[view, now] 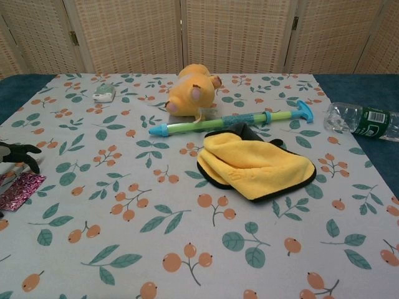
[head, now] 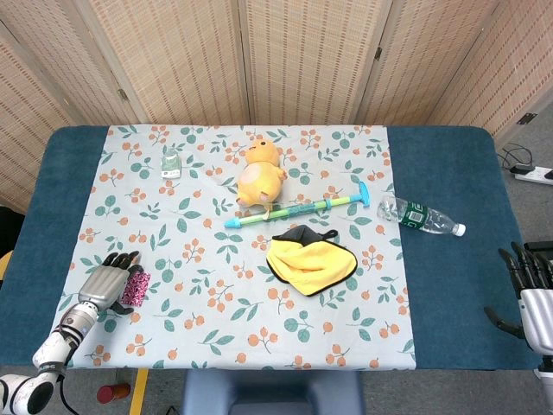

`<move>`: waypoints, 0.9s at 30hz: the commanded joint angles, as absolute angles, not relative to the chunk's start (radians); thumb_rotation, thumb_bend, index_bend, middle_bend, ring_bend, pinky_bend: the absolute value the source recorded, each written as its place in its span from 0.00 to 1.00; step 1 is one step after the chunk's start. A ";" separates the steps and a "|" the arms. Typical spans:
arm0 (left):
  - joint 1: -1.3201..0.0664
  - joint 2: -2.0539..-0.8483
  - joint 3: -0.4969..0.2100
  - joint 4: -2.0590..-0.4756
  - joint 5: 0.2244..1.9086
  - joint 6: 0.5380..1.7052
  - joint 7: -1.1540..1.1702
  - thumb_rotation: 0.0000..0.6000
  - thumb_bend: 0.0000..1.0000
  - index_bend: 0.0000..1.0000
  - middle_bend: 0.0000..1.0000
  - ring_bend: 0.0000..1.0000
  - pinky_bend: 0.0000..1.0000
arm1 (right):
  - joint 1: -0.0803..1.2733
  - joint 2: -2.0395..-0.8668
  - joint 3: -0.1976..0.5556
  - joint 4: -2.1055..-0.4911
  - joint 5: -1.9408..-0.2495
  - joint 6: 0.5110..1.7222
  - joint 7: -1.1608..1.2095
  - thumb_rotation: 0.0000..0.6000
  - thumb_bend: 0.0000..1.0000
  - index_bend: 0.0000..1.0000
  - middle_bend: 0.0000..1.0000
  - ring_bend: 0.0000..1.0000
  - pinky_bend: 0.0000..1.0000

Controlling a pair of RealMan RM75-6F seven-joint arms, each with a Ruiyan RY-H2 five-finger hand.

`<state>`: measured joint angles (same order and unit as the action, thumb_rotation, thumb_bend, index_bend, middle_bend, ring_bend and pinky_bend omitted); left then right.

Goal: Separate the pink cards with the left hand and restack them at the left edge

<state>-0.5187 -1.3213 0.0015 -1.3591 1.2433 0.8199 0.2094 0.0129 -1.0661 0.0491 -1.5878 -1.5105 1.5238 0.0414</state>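
Fingers of the left hand (head: 107, 282) are laid beside and against the pink cards (head: 135, 288) near the left edge of the surface (head: 436, 173); whether the cards are gripped cannot be told. The right hand (head: 534, 292) is held apart at the right edge, fingers spread, nothing in it. A floral cloth (head: 207, 285) is spread over the blue surface, and woven screens (head: 294, 60) are set behind. In the chest view the left hand (view: 17, 156) is cut off by the frame.
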 commanded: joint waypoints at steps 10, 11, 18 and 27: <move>-0.522 -1.344 -0.004 -1.332 1.242 0.839 0.205 1.00 0.16 0.34 0.00 0.00 0.00 | 0.011 -1.068 0.050 -1.585 -1.509 1.525 0.044 1.00 0.23 0.00 0.00 0.00 0.00; -0.522 -1.346 -0.004 -1.330 1.243 0.839 0.204 1.00 0.16 0.34 0.00 0.00 0.00 | 0.010 -1.067 0.050 -1.586 -1.510 1.526 0.044 1.00 0.23 0.00 0.00 0.00 0.00; -0.514 -1.332 -0.004 -1.348 1.252 0.865 0.193 1.00 0.16 0.34 0.00 0.00 0.00 | 0.008 -1.063 0.051 -1.590 -1.511 1.532 0.043 1.00 0.23 0.00 0.00 0.00 0.00; -0.490 -1.285 -0.017 -1.378 1.240 0.909 0.162 1.00 0.16 0.33 0.00 0.00 0.00 | 0.016 -1.060 0.057 -1.591 -1.512 1.526 0.044 1.00 0.23 0.00 0.00 0.00 0.00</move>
<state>-0.4936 -1.2901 -0.0155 -1.3743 1.2437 0.9047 0.1663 0.0152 -1.0603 0.0563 -1.5910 -1.5118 1.5263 0.0438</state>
